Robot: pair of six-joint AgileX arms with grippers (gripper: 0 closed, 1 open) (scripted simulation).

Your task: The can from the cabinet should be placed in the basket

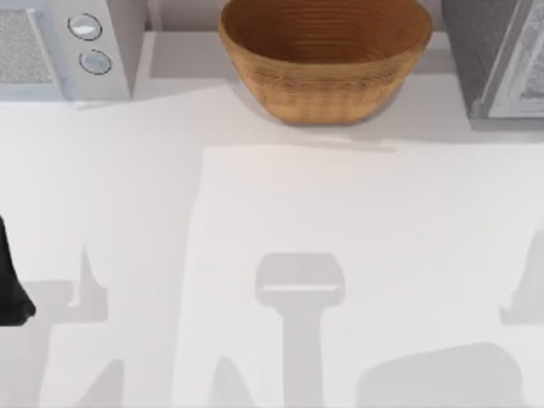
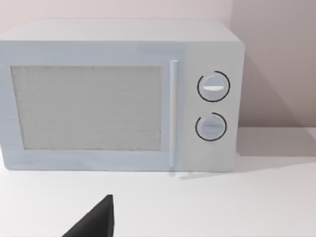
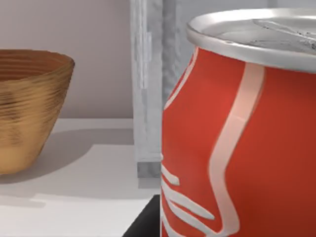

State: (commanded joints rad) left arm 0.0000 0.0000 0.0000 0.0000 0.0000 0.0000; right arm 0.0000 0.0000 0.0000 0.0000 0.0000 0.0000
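Held in our right gripper (image 3: 148,222), the can (image 3: 237,148) looks light, smooth and slippery; we should keep its round body pinched.

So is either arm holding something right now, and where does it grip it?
Yes, the right arm is holding something. The red drink can sits right up against the right wrist camera, with a black finger against its lower left side.

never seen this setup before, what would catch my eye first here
The red can looms very close in the right wrist view, upright, silver lid up, beside the cabinet frame. The big wicker basket sits at the table's far middle in the top view, with nothing visible inside. A white microwave with two knobs stands at the far left, door shut.
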